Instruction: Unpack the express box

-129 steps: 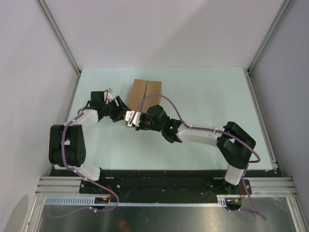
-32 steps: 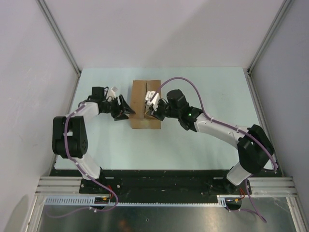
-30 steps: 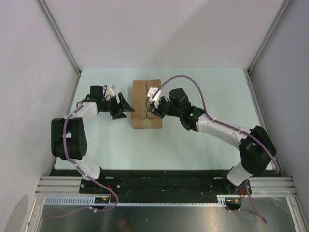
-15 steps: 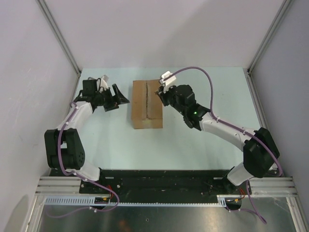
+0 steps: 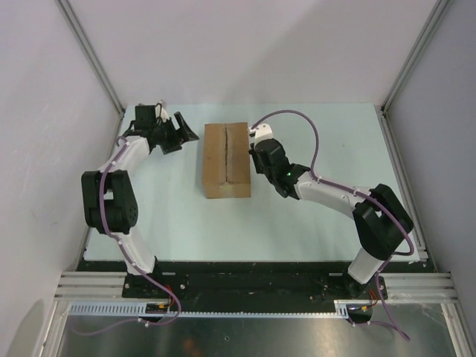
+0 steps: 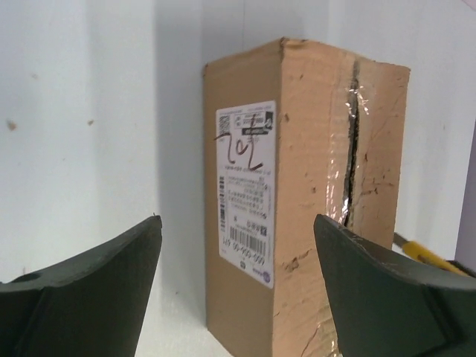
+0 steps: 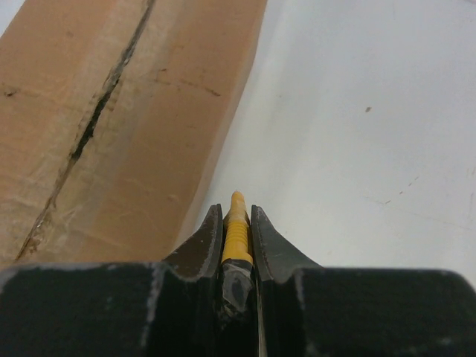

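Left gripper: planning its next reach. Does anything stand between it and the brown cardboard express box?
Nothing visible: only pale table separates the open left gripper from the brown corrugated cardboard express box, labelled side facing it.

The express box (image 5: 225, 158) is showing brown with a dark seam; its white label (image 6: 245, 190) is carrying black print and red scribble. The black right hand (image 7: 236, 210) is pinching a ribbed yellow tool (image 7: 236, 236).

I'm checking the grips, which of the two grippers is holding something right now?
The right gripper: its jaws pinch a slim yellow tool. The left gripper stands wide open and empty.
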`<act>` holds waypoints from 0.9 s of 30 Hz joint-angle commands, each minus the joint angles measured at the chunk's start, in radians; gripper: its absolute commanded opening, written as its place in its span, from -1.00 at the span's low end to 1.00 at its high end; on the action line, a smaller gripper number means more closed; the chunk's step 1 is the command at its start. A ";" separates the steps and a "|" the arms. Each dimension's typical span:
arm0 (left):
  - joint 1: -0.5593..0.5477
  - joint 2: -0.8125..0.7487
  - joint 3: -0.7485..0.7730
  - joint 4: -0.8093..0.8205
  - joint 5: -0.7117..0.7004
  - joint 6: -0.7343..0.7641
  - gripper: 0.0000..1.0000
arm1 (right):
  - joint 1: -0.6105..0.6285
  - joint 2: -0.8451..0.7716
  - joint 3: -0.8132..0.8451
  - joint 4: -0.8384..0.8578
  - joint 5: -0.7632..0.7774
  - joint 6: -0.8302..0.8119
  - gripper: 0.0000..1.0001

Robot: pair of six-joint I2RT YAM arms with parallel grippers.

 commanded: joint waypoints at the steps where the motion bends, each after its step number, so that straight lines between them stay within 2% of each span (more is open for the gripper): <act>1: -0.057 0.069 0.086 0.056 -0.003 -0.010 0.75 | 0.034 0.012 0.010 0.005 0.003 0.014 -1.00; 10: -0.119 0.203 0.207 0.076 0.130 0.071 0.75 | 0.129 0.021 0.010 0.014 -0.153 0.001 -1.00; 12: -0.120 0.234 0.234 0.077 0.168 0.094 0.69 | 0.166 0.024 0.010 0.031 -0.190 0.003 -1.00; 16: -0.125 0.250 0.244 0.077 0.259 0.199 0.65 | 0.203 0.019 0.010 0.065 -0.259 0.001 -1.00; 21: -0.125 0.238 0.205 0.079 0.435 0.335 0.67 | 0.174 -0.058 0.010 -0.005 -0.204 0.039 -1.00; 25: -0.125 0.214 0.212 0.077 0.367 0.324 0.72 | 0.062 -0.200 0.006 -0.110 -0.296 0.090 -1.00; 27: -0.125 0.188 0.226 0.077 0.243 0.283 0.75 | 0.007 -0.258 -0.002 -0.107 -0.310 0.055 -1.00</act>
